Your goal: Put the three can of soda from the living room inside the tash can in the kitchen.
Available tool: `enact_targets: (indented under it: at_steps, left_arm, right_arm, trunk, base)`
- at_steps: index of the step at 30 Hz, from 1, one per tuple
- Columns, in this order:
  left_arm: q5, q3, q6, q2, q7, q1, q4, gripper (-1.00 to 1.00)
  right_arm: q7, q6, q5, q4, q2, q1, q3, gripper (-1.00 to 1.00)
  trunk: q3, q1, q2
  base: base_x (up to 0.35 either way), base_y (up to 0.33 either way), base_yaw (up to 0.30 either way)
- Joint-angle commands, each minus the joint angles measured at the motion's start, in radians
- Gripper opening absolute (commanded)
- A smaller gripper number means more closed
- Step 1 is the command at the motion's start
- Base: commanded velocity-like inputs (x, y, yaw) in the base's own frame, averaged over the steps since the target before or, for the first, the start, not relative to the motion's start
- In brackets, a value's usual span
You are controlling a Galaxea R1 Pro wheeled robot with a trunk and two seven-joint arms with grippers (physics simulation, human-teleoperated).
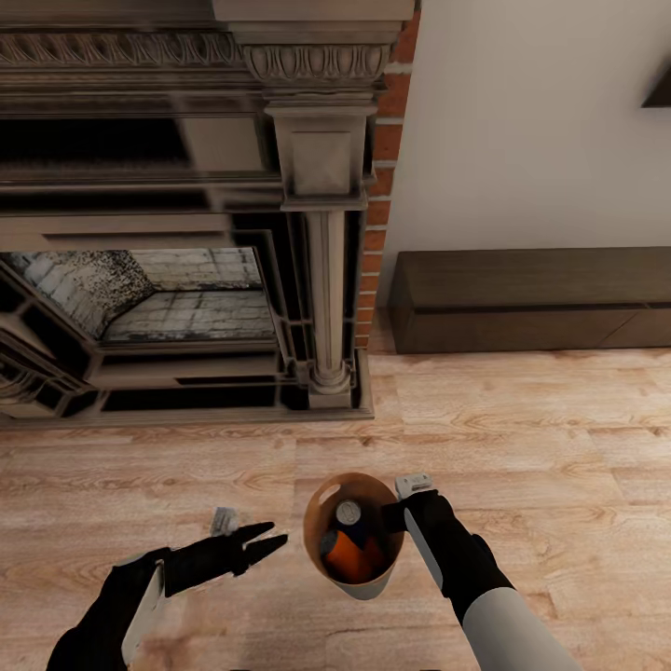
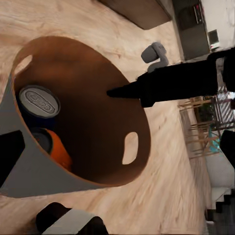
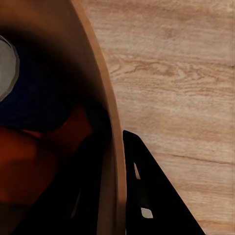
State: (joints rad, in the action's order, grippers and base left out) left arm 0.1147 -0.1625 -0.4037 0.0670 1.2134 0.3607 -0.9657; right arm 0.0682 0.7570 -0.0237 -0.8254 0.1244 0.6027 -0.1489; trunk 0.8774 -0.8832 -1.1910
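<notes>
The tash can, pale grey outside and brown inside, is in front of me over the wood floor. Inside it are a dark blue can of soda with a silvery top and an orange one. My right gripper is shut on the bin's right rim. The right wrist view shows the rim between its fingers, one inside and one outside. My left gripper hovers open just left of the bin, holding nothing. The left wrist view looks into the bin at the blue can and an orange can.
A dark carved fireplace edged with red brick stands straight ahead. A low dark wooden cabinet runs along the white wall at the right. Wood floor lies between them and me.
</notes>
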Motion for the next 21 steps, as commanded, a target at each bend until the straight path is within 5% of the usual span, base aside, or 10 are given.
enact_targets:
  at_steps: [1,2,6,13,15,21]
  left_arm:
    - [0.005,-0.026,0.000,0.014,0.030,0.000,0.001,1.00]
    - [0.012,-0.071,0.000,0.038,0.081,0.000,0.003,1.00]
    - [0.021,-0.160,0.001,0.134,0.216,0.000,0.028,1.00]
    - [0.019,-0.245,0.010,0.253,0.269,0.000,0.100,1.00]
    - [0.016,-0.261,0.090,0.282,0.222,0.000,0.180,1.00]
    - [0.015,-0.261,0.234,0.290,0.000,0.000,0.299,1.00]
  right_arm:
    - [-0.004,-0.001,0.016,0.000,0.000,0.000,0.000,-1.00]
    - [-0.004,-0.002,0.015,0.000,0.000,0.000,0.000,-1.00]
    - [-0.003,-0.002,0.015,0.000,-0.003,0.000,0.001,-1.00]
    - [-0.004,-0.003,0.014,-0.001,-0.011,0.000,0.004,-1.00]
    - [-0.004,-0.004,0.013,-0.001,-0.013,0.000,0.005,-1.00]
    - [-0.005,-0.005,0.013,-0.012,-0.016,-0.001,0.007,-1.00]
  trunk:
    - [0.000,0.000,0.000]
    - [0.000,0.000,0.000]
    - [0.000,0.000,0.000]
    - [0.000,0.000,0.000]
    - [0.000,0.000,0.000]
    - [0.000,0.000,0.000]
  base:
    - [0.000,0.000,0.000]
    - [0.000,0.000,0.000]
    - [0.000,0.000,0.000]
    - [0.000,0.000,0.000]
    - [0.000,0.000,0.000]
    - [0.000,0.000,0.000]
